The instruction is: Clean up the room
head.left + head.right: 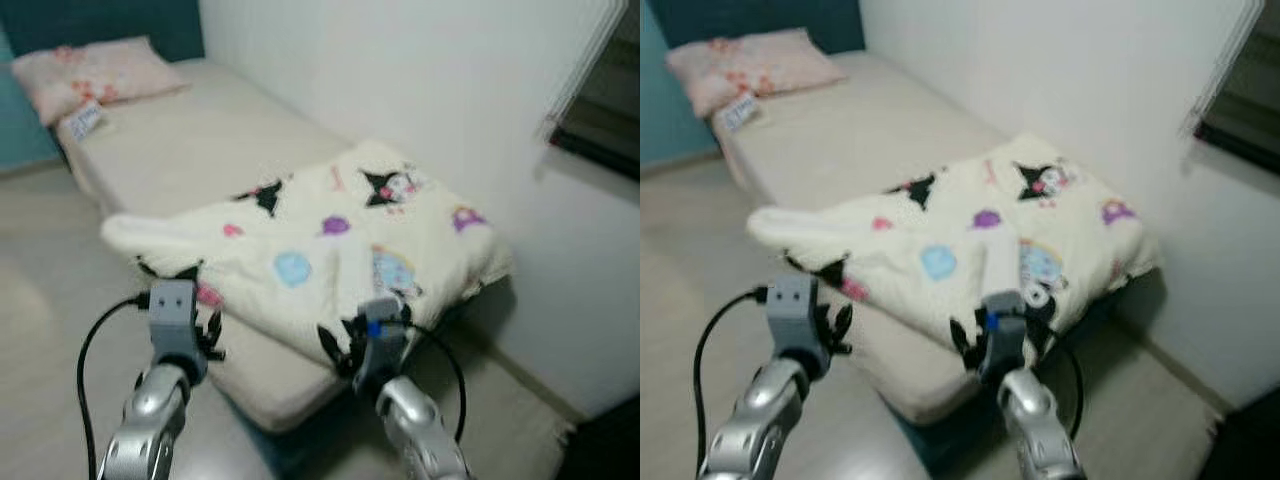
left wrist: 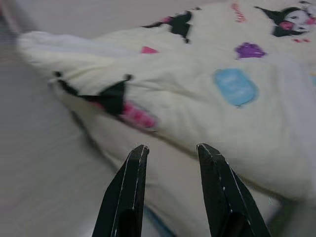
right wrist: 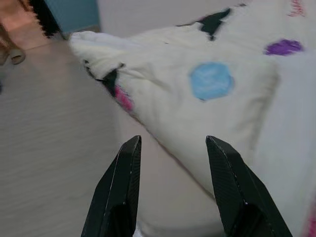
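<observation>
A: What's closest?
B: Both arms reach toward the bed's near corner. The left gripper point(image 2: 170, 148) hangs with fingers apart, holding nothing, just short of the blanket's edge. The right gripper point(image 3: 173, 140) is likewise spread and bare, by the same edge.
A: And the blanket?
B: The cream cartoon blanket point(image 1: 330, 235) lies crumpled across the foot of the bed point(image 1: 190, 140), one corner overhanging.
A: Farther back?
B: A pink pillow point(image 1: 90, 72) at the head, against a teal headboard point(image 1: 100, 22).
</observation>
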### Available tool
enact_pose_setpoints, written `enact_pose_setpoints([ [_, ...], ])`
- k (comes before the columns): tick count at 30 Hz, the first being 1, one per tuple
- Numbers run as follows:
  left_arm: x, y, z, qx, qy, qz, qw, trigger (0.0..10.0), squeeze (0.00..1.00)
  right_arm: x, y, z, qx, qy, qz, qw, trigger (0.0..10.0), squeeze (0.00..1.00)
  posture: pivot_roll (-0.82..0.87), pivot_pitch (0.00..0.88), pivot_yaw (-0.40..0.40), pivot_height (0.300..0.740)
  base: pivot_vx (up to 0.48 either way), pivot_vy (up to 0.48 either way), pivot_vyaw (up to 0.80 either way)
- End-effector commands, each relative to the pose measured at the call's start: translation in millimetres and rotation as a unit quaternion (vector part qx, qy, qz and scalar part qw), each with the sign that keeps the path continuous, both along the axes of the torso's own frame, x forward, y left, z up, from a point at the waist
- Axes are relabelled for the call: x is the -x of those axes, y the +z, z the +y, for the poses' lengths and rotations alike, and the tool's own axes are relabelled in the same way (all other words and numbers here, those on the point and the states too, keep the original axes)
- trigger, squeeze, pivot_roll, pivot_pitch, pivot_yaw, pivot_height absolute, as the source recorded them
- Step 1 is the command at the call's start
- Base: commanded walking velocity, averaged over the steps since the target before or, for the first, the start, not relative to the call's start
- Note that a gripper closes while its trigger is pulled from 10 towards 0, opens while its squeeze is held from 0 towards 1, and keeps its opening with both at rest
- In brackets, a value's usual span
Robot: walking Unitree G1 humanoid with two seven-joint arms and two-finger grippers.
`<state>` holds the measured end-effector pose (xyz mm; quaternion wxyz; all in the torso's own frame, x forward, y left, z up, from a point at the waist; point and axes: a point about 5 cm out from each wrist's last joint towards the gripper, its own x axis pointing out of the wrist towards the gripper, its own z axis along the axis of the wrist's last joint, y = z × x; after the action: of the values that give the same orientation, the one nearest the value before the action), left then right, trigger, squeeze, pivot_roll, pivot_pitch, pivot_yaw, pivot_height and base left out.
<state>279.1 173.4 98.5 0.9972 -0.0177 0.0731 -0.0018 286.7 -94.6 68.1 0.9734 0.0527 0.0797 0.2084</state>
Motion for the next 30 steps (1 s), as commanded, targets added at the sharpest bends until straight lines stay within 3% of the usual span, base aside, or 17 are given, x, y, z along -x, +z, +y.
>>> enact_pose_setpoints([
  [1, 1.3, -1, -3.0, -0.006, -0.007, 0.0, 1.0, 10.0, 0.0, 2.5, -3, -5.3, 0.01, -0.002, 0.001, 1.0, 10.0, 0.0, 0.08, 0.047, -0.071, 0.74, 0.0, 0.0, 0.0],
  [13, -0.9, 1, -9.0, -0.005, -0.009, -0.009, 1.0, 10.0, 0.0, 2.8, -2, -5.0, 0.019, 0.011, -0.007, 1.0, 10.0, 0.0, 0.08, 0.041, -0.071, 0.74, 0.0, 0.0, 0.8],
  [22, -1.0, -4, -4.3, 0.002, 0.008, 0.017, 1.0, 10.0, 0.0, 1.4, 1, -3.5, 0.02, 0.019, -0.019, 0.999, 10.0, 0.0, 0.08, 0.036, -0.064, 0.74, 0.0, 0.0, 0.8],
  [24, -1.3, -4, -6.3, -0.022, -0.013, 0.011, 1.0, 10.0, 0.0, 0.3, 1, -7.6, 0.025, 0.008, -0.021, 0.999, 10.0, 0.0, 0.08, 0.034, -0.061, 0.74, 0.0, 0.0, 0.8],
  [30, -1.9, -4, -7.6, -0.027, -0.022, 0.009, 0.999, 10.0, 0.0, -2.3, 2, -15.4, 0.031, -0.008, -0.024, 0.999, 10.0, 0.0, 0.07, 0.027, -0.05, 0.74, 0.0, 0.0, 0.8],
])
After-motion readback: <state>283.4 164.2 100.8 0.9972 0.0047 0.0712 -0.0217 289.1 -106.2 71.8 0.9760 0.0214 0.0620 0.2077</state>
